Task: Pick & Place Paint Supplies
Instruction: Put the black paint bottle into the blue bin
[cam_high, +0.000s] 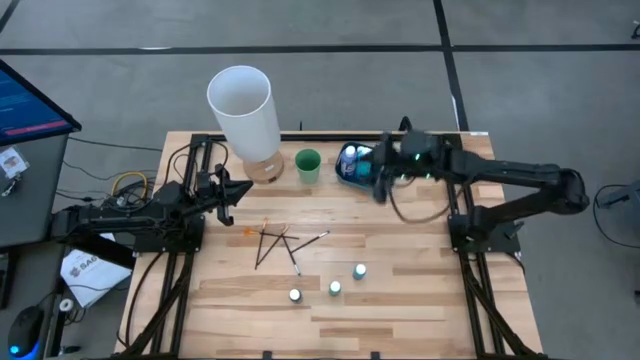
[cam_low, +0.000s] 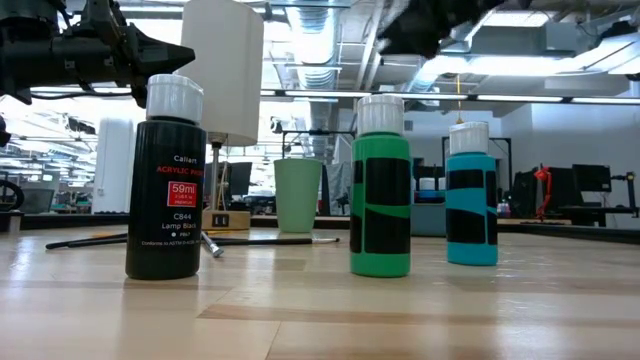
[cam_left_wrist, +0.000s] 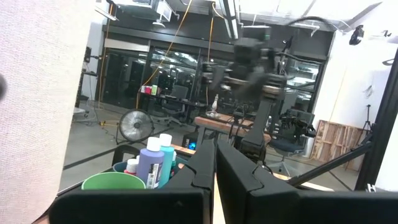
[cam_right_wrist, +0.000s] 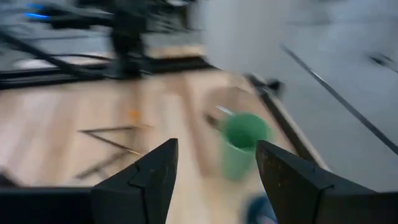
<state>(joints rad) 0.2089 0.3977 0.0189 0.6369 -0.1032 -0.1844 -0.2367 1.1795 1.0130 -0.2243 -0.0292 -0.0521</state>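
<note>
— Where are the right gripper (cam_high: 381, 187) fingers (cam_right_wrist: 149, 180)?
— Half open with nothing between them, just beside the blue tray (cam_high: 352, 165), with the green cup (cam_high: 307, 165) ahead of them.
— The left gripper (cam_high: 236, 190)?
— Its fingers (cam_left_wrist: 205, 171) are pressed together, empty.
— And the supplies?
— Three bottles (cam_high: 334, 288) stand upright, caps up, well apart from both pairs of fingers. The brushes (cam_high: 280, 243) lie flat on the surface (cam_high: 420, 290), crossing, long axes at differing angles, near the left fingers.
</note>
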